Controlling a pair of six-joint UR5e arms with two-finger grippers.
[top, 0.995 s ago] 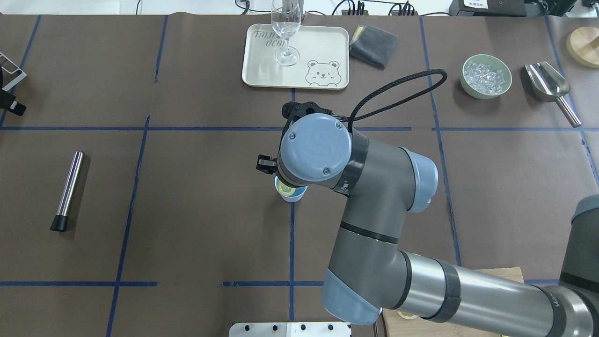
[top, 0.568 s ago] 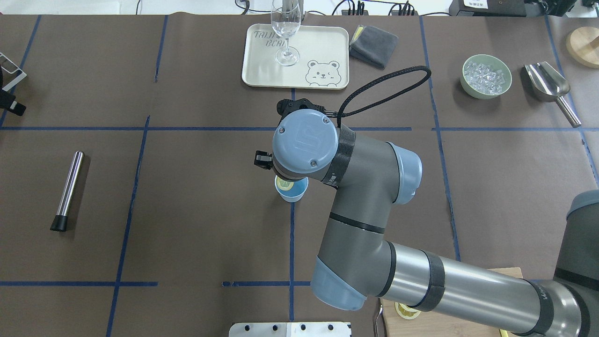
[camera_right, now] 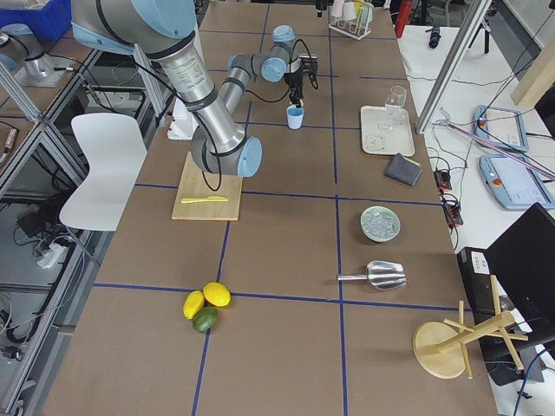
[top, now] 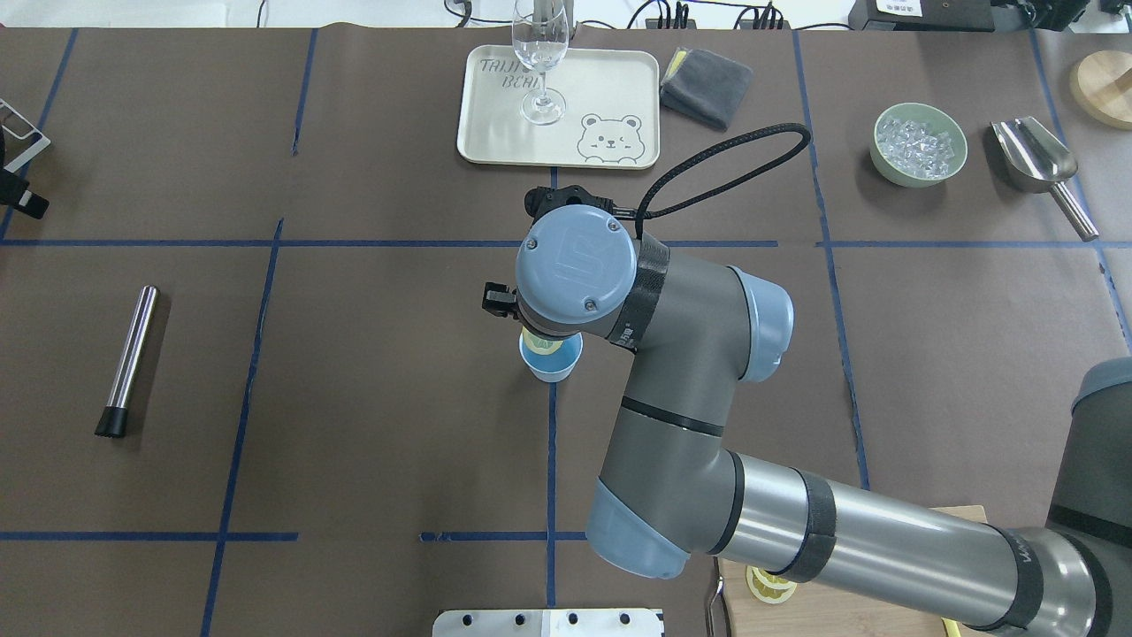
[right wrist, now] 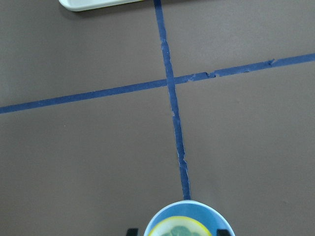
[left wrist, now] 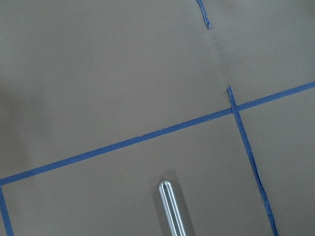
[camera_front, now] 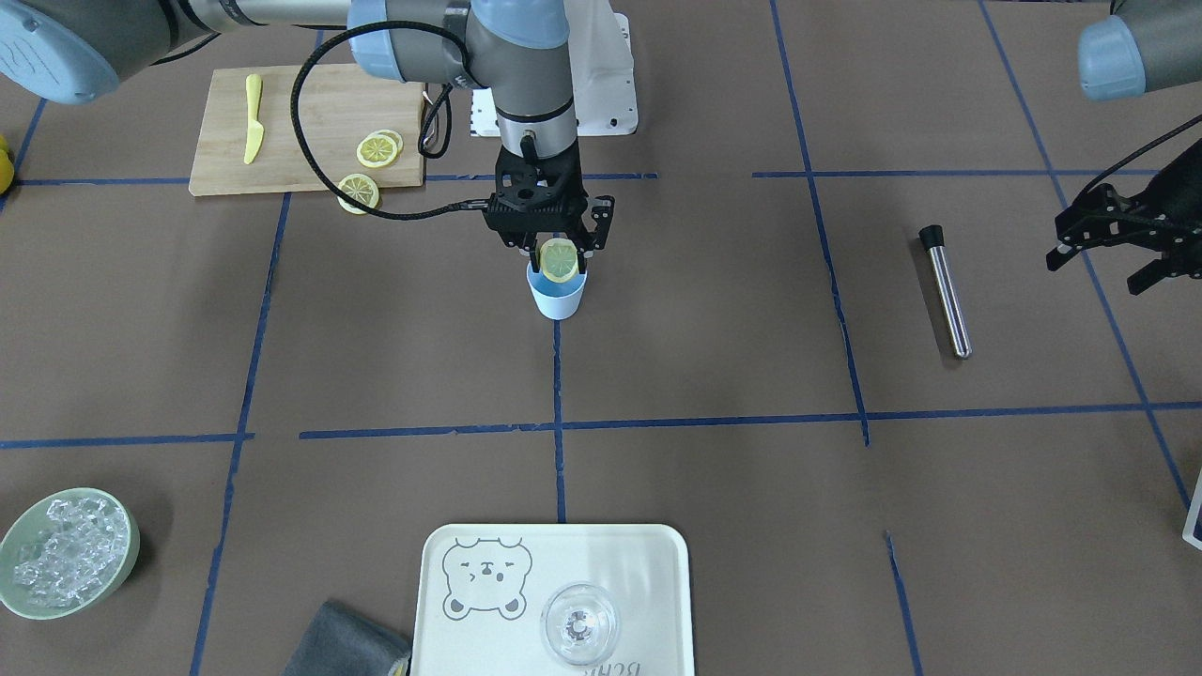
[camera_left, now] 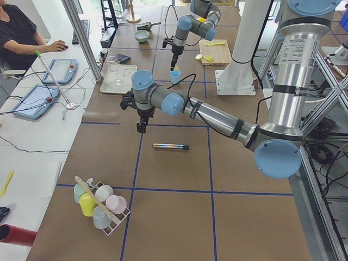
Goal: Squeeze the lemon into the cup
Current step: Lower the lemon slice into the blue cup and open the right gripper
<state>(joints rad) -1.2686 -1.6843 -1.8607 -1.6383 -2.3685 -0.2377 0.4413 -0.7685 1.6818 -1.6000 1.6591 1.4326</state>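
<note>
My right gripper (camera_front: 558, 252) is opening to let go of a thin yellow lemon slice (camera_front: 560, 261), upright at the mouth of the small light-blue cup (camera_front: 557, 296), near the table's middle. In the overhead view the wrist hides most of the slice (top: 537, 338) above the cup (top: 554, 361). The right wrist view shows the slice (right wrist: 177, 228) inside the cup's rim (right wrist: 184, 207) at the bottom edge. My left gripper (camera_front: 1097, 272) hangs open and empty at the far side, above the table.
A wooden board (camera_front: 300, 131) behind the cup carries a yellow knife (camera_front: 252, 117) and spare slices (camera_front: 377, 148); one more slice (camera_front: 359, 191) lies at its edge. A metal rod (camera_front: 944, 291), a tray (camera_front: 648, 563) with a glass (camera_front: 580, 624), and an ice bowl (camera_front: 66, 552) lie around.
My right arm has shifted a little to the left over the cup, and the slice now sits further under the wrist. The left arm has not moved.
</note>
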